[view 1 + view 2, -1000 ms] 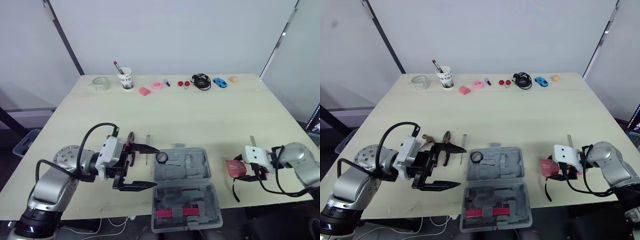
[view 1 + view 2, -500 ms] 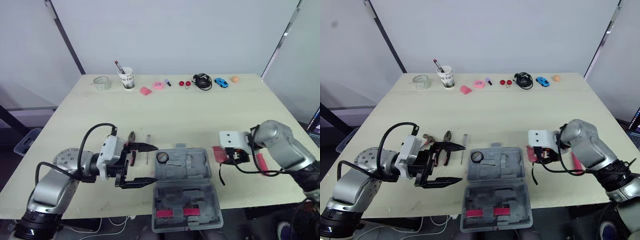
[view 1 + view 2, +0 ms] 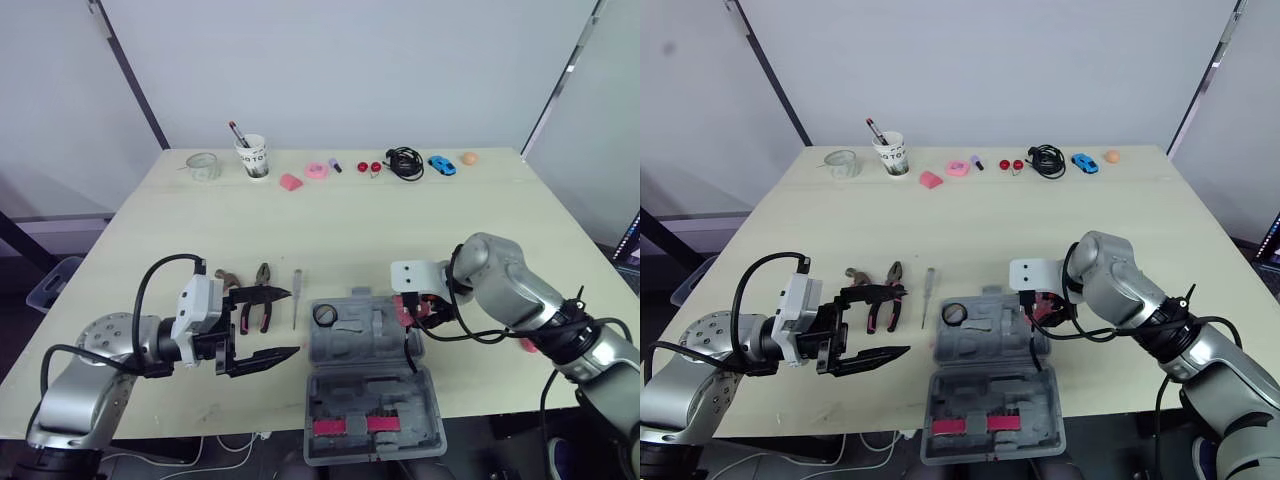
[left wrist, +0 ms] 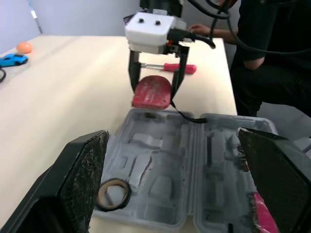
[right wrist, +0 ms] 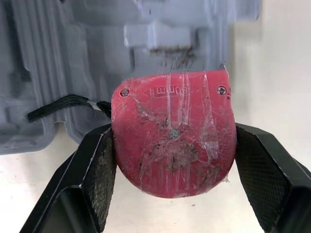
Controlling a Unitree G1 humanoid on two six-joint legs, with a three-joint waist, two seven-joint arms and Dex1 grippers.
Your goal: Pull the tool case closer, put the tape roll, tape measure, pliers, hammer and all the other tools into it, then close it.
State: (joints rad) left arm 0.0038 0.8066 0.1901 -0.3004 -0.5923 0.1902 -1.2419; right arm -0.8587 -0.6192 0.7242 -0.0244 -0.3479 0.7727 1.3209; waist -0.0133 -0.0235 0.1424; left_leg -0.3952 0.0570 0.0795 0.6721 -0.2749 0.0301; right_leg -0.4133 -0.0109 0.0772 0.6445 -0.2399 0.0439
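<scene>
Now the right claw (image 4: pixel 154 94) is clamped on the tape measure (image 5: pixel 172 145), a scuffed red plastic body, rounded on one side, with a black strap dangling from it. It hangs over the right edge of the tool case (image 3: pixel 370 370), partly above the moulded tray and partly above the table (image 3: pixel 350 220). The case is grey ribbed plastic, lying open in two halves, and the tape roll (image 3: pixel 324 315), a small dark ring, sits in the far half's left corner. To its left the left claw (image 3: pixel 275 325) is spread wide and empty, its textured black fingers pointing at the case. Beside it lie the red-handled pliers (image 3: pixel 262 310) and a slim screwdriver (image 3: pixel 296 297).

A second ago the right claw was just right of the case; it has carried the tape measure inward. The left claw has drawn back a little.

The table is pale and matte, with plain light wall panels behind it.
</scene>
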